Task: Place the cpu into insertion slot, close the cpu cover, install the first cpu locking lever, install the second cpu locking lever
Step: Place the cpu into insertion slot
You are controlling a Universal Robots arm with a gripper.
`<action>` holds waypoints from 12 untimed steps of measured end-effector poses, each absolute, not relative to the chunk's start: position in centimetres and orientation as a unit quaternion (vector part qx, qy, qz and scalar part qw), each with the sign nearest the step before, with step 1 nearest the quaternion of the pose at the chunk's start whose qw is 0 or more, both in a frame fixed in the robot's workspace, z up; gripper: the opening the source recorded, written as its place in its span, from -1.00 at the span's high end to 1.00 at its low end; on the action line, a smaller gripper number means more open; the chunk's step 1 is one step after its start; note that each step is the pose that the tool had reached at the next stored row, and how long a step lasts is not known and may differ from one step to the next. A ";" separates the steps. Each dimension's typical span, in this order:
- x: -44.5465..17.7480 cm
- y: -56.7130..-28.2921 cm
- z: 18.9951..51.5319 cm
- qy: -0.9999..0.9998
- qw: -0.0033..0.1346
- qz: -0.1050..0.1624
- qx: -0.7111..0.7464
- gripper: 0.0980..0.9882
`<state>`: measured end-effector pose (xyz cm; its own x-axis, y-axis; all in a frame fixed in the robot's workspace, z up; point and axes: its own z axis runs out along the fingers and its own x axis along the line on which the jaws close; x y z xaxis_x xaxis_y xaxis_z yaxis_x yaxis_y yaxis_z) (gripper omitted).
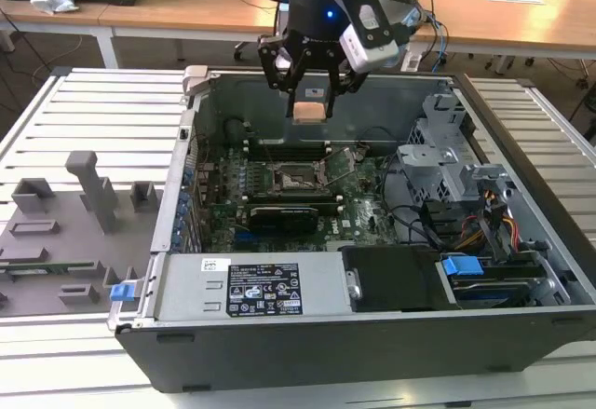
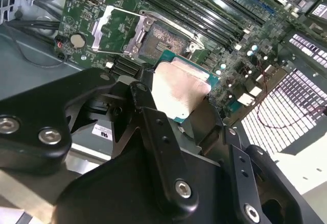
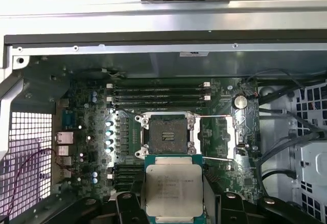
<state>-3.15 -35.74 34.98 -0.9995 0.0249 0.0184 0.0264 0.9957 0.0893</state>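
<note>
1. Tool first: its black fingers are clamped on the chip, gripping two opposite edges. The flat face of the chip is turned up to the first wrist view.
2. The chip hangs in the air above the open computer case, near the rim of the far wall and well clear of the green board.
3. In the exterior view the socket lies at about six o'clock from the tool. It is bare, and its dark contact field is open in both wrist views.
4. The cover is swung back flat beside the socket, at about three o'clock of it in the exterior view. A thin wire lever seems to stand released along it.
5. Farther out, a long black card sits at six o'clock of the socket. The case rests on a slatted metal counter.
6. Step in hand, as I judge it: the first one, carrying the chip to the socket. Nothing is seated or closed yet.
7. That placement calls for the chip to be centred squarely over the socket, its edges parallel to the metal rim, kept level and let down gently. A tilted or offset landing could harm the contacts.
</note>
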 end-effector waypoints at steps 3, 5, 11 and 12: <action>-3.2 -35.7 34.2 -0.999 0.008 -0.045 -0.013 0.01; -3.2 -35.7 33.5 -0.999 0.008 -0.045 -0.013 0.01; -3.2 -35.7 32.3 -0.997 0.006 -0.045 -0.056 0.01; -3.2 -35.7 32.3 -0.997 0.006 -0.045 -0.065 0.01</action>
